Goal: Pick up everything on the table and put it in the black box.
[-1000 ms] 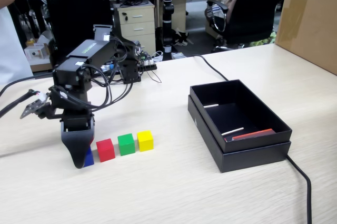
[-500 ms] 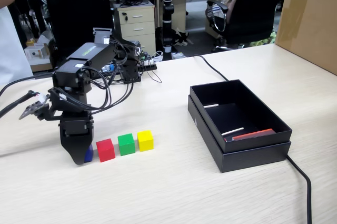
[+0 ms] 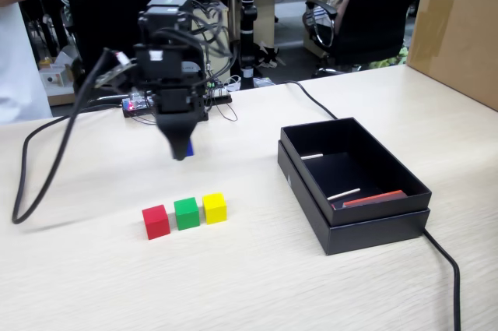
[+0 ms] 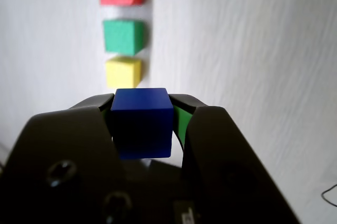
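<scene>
I've got the blue cube [image 4: 142,121] pinched tight in the gripper [image 4: 143,109], high above the table left of the black box [image 3: 373,226]; swing right, keep height, release low over the box.

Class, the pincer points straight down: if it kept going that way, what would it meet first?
The bare table, probably. The pincer, shut on the blue cube, hangs behind the red cube, green cube and yellow cube; depth is uncertain.
</scene>
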`<state>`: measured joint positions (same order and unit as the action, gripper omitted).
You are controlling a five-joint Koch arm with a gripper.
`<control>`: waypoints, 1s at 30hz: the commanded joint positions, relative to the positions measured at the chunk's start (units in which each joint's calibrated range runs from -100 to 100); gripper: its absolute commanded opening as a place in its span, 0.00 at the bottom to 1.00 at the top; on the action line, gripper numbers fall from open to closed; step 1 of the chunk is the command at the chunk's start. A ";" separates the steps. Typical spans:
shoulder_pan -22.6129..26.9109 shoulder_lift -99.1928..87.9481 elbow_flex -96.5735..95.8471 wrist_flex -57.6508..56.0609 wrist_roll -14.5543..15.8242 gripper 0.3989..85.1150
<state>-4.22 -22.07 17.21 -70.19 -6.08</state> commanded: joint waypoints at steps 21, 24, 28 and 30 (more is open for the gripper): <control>21.68 21.44 18.97 -0.09 13.77 0.03; 21.78 23.39 19.06 -0.09 13.87 0.03; 22.32 24.54 18.97 -1.21 14.55 0.12; 22.61 24.54 19.06 -3.03 14.95 0.24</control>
<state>17.85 3.95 31.72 -70.65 8.38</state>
